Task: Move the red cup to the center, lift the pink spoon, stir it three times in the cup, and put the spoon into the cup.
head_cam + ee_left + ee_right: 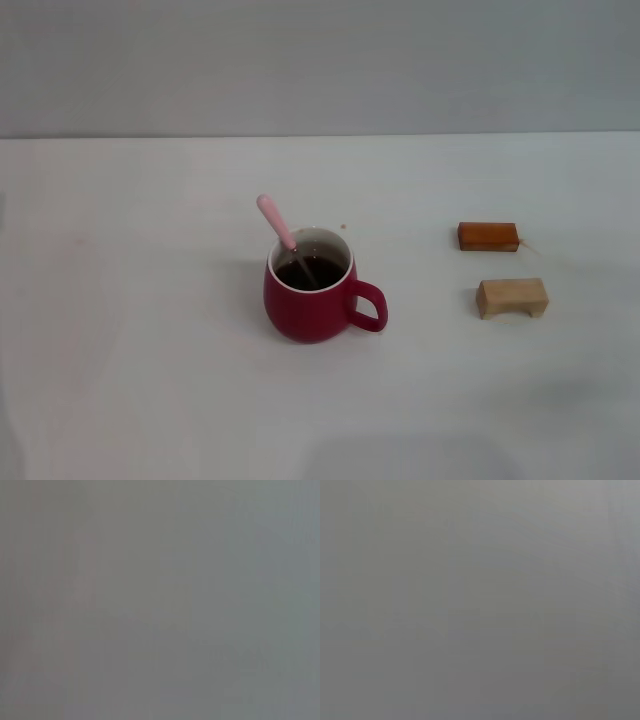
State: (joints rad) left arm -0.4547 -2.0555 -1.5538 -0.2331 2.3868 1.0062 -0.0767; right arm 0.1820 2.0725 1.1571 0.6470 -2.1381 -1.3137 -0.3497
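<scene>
The red cup (312, 296) stands upright near the middle of the white table in the head view, its loop handle pointing right. It holds dark liquid. The pink spoon (277, 222) stands in the cup, its bowl down in the liquid and its pale pink handle leaning out over the rim to the upper left. Neither gripper shows in the head view. Both wrist views show only flat grey, with no object and no fingers in them.
An orange-brown wooden block (488, 236) lies to the right of the cup. A tan wooden block (511, 297) lies just in front of it. A grey wall rises behind the white table (150, 300).
</scene>
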